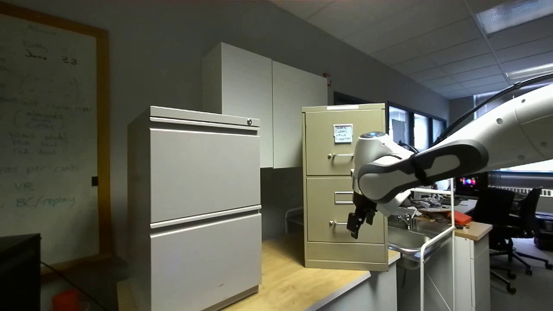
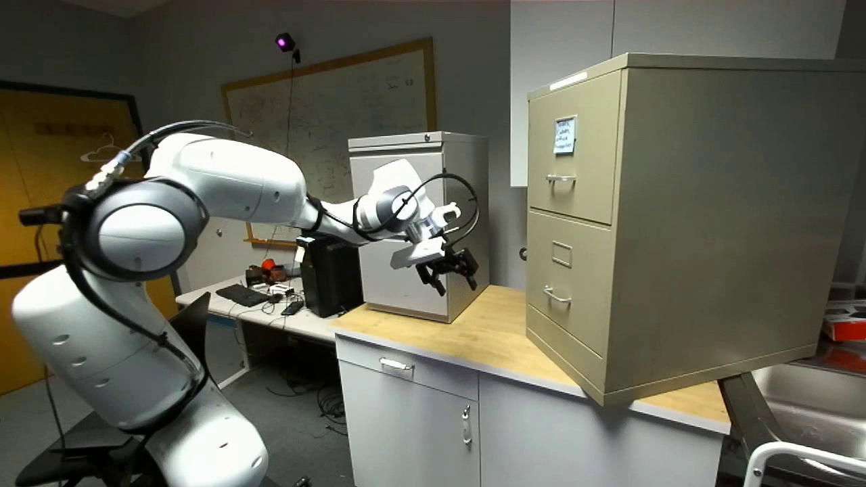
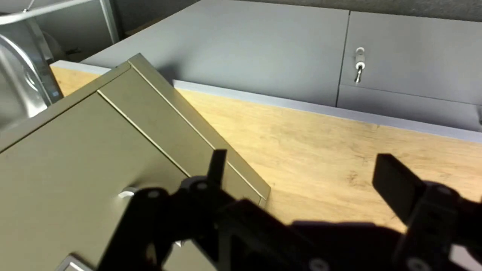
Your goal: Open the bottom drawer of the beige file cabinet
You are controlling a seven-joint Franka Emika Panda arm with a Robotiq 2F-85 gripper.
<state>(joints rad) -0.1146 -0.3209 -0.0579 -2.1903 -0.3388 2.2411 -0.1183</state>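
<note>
The beige file cabinet (image 1: 346,255) stands upright on a wooden counter, and it also shows in an exterior view (image 2: 710,230). Its bottom drawer (image 1: 320,207) is flush with the cabinet front in both exterior views (image 2: 590,284). The drawer's metal pull (image 2: 557,295) shows partly in the wrist view (image 3: 127,193), where my gripper covers the rest of it. My gripper (image 2: 457,289) is open and empty. In the wrist view its fingers (image 3: 305,169) are wide apart, with the counter between them and the cabinet to the left.
A pale grey two-drawer cabinet (image 1: 205,172) stands on the same wooden counter (image 2: 487,331). Grey cupboards with handles (image 2: 419,399) are below the counter. A sink (image 1: 410,238) and a white metal rail (image 1: 436,239) are beside the beige cabinet. Wall cupboards (image 1: 246,99) hang behind.
</note>
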